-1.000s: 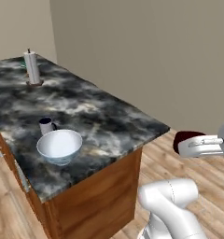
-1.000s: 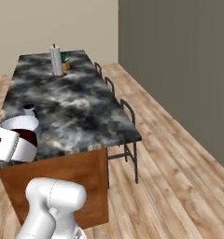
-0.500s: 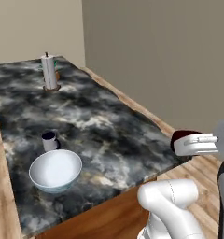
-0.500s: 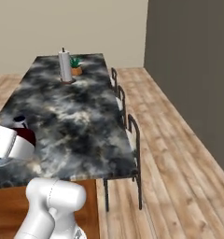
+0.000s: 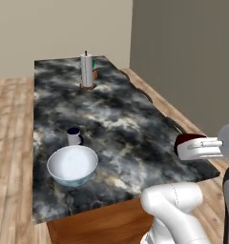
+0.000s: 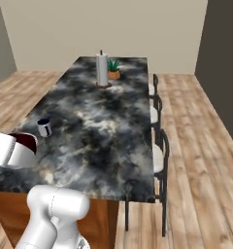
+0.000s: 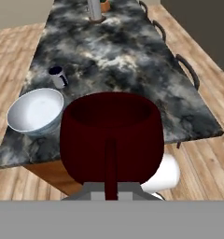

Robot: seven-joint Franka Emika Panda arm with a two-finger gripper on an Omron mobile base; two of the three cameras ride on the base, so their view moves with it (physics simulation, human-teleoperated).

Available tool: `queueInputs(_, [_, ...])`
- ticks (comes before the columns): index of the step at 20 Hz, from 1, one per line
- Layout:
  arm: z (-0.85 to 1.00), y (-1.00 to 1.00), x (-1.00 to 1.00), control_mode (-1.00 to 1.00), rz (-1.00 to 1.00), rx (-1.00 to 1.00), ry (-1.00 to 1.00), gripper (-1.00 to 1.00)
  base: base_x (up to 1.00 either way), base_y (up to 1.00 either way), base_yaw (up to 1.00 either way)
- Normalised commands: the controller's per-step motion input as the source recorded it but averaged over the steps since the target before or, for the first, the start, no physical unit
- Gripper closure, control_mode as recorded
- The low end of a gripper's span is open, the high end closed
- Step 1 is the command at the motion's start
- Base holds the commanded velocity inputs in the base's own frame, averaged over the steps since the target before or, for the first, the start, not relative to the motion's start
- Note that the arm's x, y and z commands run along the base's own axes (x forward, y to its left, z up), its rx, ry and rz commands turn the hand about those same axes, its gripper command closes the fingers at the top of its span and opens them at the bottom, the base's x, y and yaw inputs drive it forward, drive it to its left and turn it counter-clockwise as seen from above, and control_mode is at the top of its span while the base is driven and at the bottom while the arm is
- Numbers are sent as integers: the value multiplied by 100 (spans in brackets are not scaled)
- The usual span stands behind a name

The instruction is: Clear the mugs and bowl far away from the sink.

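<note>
Room: wood plank floor [image 6: 196,136], beige back wall [image 5: 54,28], darker grey wall [image 5: 192,52] to one side.
Surface: long marbled black-grey stone top [image 5: 116,119] on a wooden cabinet base [image 5: 97,226]; seen lengthwise in all three views.
Bowl: large white bowl [image 5: 72,165] with pale blue-grey outside, upright, near the close end of the surface on the left side of the left base view; also in the hand view [image 7: 35,111], interior looks empty.
White mug: small white mug with dark navy rim [image 5: 74,136], upright, just beyond the bowl and near it but apart; in the right base view [image 6: 44,127] it stands alone near the surface's left edge; in the hand view [image 7: 58,76] above the bowl.
Dark red mug: dark red mug [image 7: 110,135] held up in the air, off the surface, opening upward, handle toward the camera in the hand view; in the left base view [image 5: 187,140] it sits at the tip of the white arm, over the near right corner of the surface; a dark red sliver shows in the right base view [image 6: 26,141].
Hand: hand [image 7: 111,179] with fingers together, clamped on the dark red mug at its handle side; finger tips themselves hidden behind the mug.
Far end: paper towel roll [image 6: 102,69] upright on its holder, small potted plant [image 6: 113,69] just beside it.
Seating: dark-framed stools [image 6: 157,151] lined along the right side of the surface in the right base view.
</note>
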Motion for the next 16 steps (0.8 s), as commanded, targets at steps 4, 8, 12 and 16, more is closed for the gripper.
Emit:
queueInputs(4, [0, 0, 0, 100, 0, 0, 0, 100, 60, -24, 45])
queueInputs(8, [0, 0, 0, 100, 0, 0, 0, 100, 54, -13, 40])
queueInputs(12, [0, 0, 0, 100, 0, 0, 0, 100, 54, -3, 24])
queueInputs(16, [-36, -7, 59, -100, 9, 0, 8, 100, 0, 0, 0])
